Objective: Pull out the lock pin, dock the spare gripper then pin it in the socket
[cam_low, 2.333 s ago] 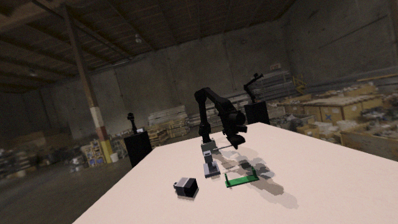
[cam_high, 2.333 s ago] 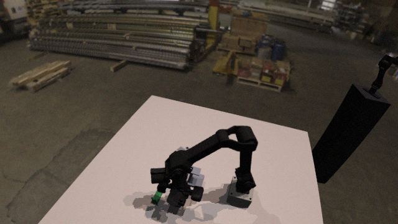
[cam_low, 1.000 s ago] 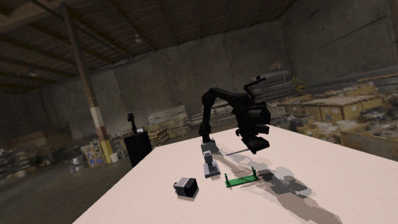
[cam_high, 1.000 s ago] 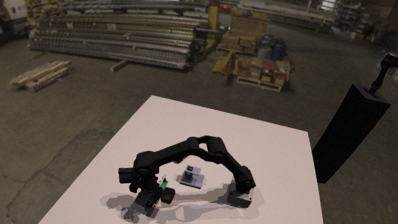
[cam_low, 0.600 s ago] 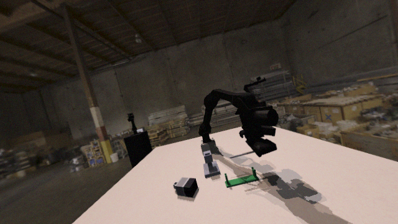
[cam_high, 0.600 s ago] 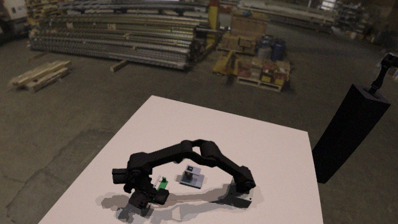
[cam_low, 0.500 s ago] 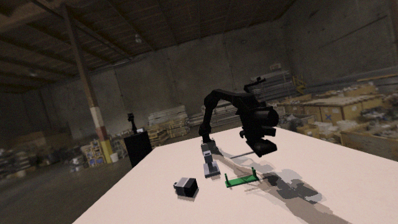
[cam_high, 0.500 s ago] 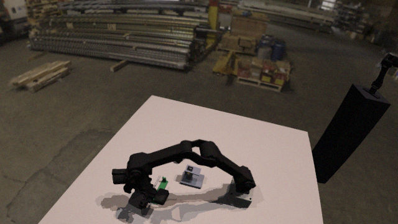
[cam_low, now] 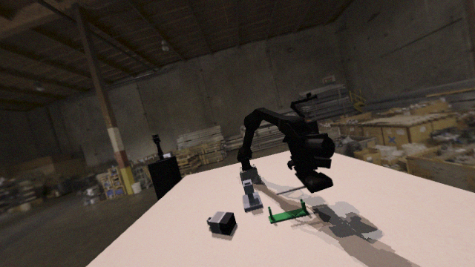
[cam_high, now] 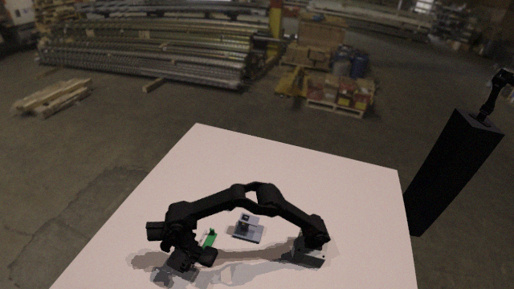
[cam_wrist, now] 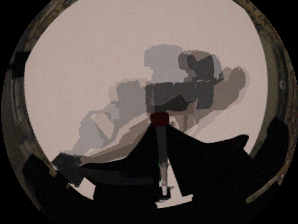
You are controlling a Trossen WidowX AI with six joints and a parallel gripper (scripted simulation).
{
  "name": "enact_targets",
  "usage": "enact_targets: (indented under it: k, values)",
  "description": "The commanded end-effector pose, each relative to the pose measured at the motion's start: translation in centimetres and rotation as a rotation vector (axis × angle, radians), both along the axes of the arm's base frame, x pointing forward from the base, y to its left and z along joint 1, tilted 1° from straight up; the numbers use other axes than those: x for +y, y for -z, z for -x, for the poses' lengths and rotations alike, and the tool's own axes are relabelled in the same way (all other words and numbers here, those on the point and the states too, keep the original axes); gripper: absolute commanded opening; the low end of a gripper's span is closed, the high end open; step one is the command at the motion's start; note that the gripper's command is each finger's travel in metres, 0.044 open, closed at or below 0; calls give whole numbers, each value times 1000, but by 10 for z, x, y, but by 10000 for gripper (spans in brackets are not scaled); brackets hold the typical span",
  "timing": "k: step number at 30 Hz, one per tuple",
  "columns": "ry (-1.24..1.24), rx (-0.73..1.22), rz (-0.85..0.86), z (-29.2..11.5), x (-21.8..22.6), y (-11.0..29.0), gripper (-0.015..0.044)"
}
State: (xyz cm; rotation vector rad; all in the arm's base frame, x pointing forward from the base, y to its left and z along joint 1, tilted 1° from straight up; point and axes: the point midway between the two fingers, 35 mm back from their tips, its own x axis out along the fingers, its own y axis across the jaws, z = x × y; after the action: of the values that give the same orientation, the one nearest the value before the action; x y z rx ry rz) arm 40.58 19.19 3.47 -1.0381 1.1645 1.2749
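Only wrist view [cam_wrist: 160,120] shows claw-held pin's red tip

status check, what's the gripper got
Gripper shut on pin, held above table. Socket empty. Spare gripper not docked. Green rack below.

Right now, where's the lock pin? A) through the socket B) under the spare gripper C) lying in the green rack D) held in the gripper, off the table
D: the gripper is shut on the lock pin, which sticks out level above the table, apart from the green rack and the mount.
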Motion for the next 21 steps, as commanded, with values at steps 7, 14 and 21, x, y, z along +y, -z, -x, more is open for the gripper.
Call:
enact_targets:
  k: [7,14,21]
  values:
    - [5,-1,-1,0,0,16,0]
    - [4,-3,-2,0,1,26,0]
    - [4,-6,-3,0,1,36,0]
